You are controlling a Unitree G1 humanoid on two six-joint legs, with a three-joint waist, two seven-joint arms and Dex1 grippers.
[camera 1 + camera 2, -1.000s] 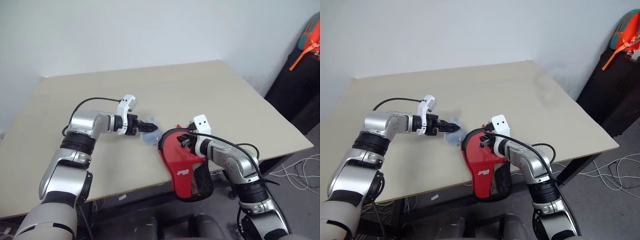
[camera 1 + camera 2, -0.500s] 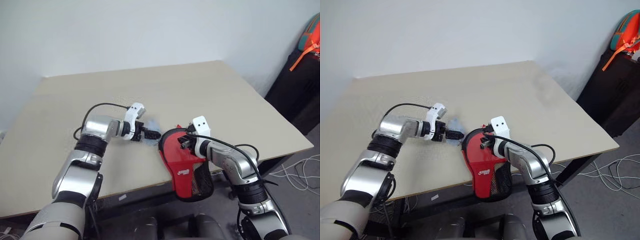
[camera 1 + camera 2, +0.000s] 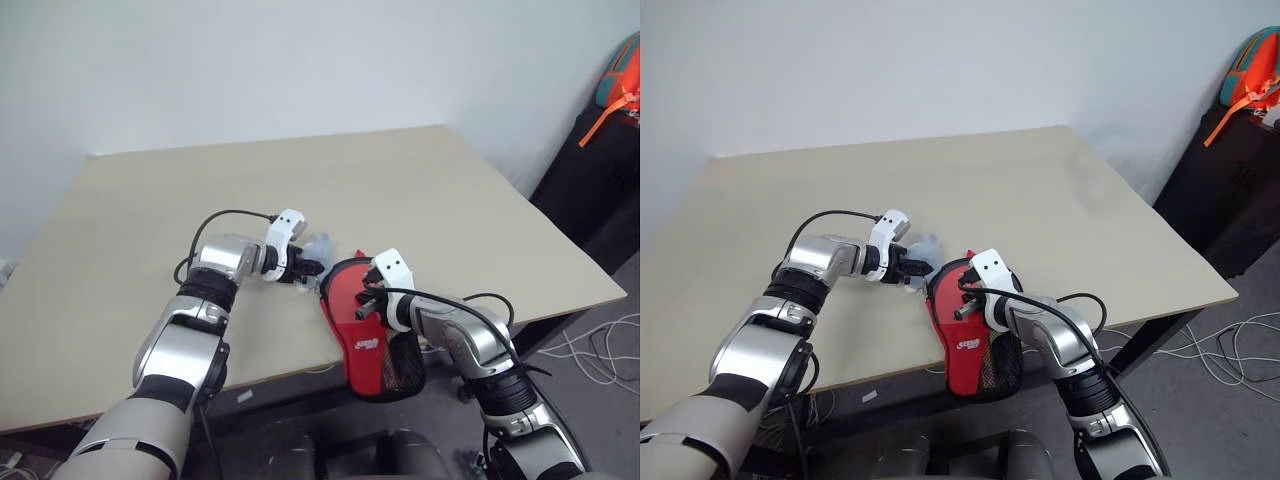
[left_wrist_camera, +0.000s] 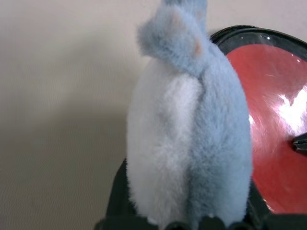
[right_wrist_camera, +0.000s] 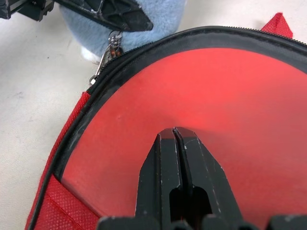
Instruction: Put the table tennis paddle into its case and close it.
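Our right gripper (image 5: 175,132), fingers pressed together, rests its tips on the red case (image 5: 249,110). Our left gripper (image 3: 310,268) clamps the fluffy blue charm (image 4: 192,124) beside its zipper edge.

You see a fluffy pale-blue and white plush charm (image 4: 187,143) between your left gripper's fingers on the beige table (image 3: 400,190), beside the red case. Off to the right, an orange and teal bag (image 3: 622,75) sits on a dark cabinet (image 3: 590,180), with white cables (image 3: 600,345) strewn across the floor.
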